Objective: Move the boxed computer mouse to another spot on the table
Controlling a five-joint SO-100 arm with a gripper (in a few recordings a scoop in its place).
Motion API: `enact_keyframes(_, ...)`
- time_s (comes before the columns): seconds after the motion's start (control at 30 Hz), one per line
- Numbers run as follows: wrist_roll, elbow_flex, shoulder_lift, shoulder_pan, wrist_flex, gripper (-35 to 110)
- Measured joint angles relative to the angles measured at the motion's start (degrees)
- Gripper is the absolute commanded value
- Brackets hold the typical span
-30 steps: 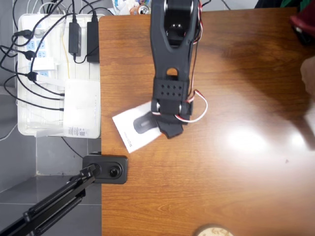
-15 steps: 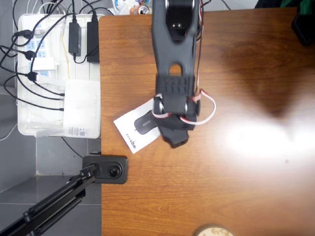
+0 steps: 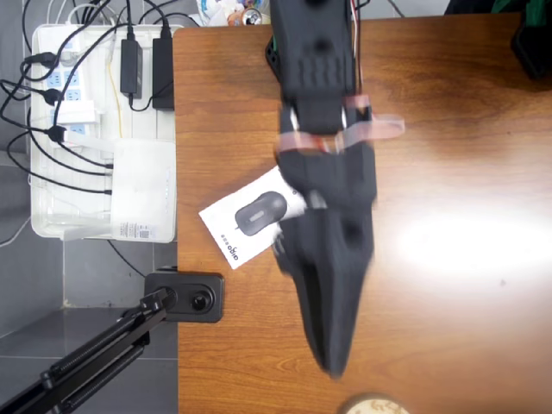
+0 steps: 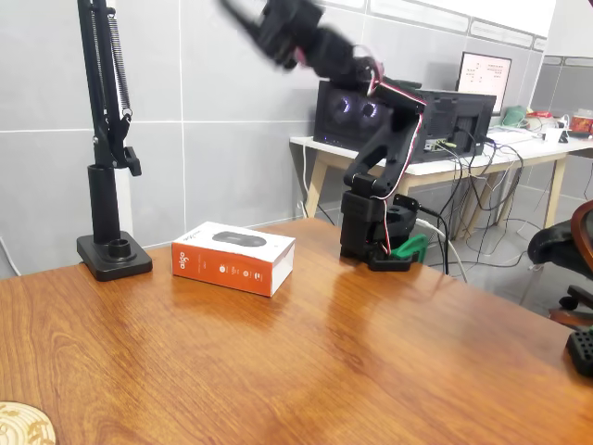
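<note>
Mouse box (image 4: pixel 233 257) lies flat on the bench (image 4: pixel 306 362), ungripped; my tool (image 4: pixel 243 20) hangs high above it, blurred, so I cannot tell its opening.

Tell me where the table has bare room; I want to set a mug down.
The widest free patch is the table right of the arm in the overhead view, across the glare. In the fixed view the near wood in front of the mouse box is also bare. It is tighter by the box, the lamp stand base and the arm's base.
</note>
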Motion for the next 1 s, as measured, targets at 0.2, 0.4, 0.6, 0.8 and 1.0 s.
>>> enact_keyframes(0.2, -7.5, 20.1, 9.3, 3.5, -35.2, 0)
enact_keyframes(0.4, -8.2, 30.3, 5.8, 7.1, -71.5, 0)
enact_keyframes(0.6, -7.9, 29.8, 4.4, 7.1, -77.7, 0)
enact_keyframes(0.8, -8.8, 37.8, 16.6, 10.2, -78.5, 0)
enact_keyframes(1.0, -8.8, 41.8, 25.9, 9.1, -78.4, 0)
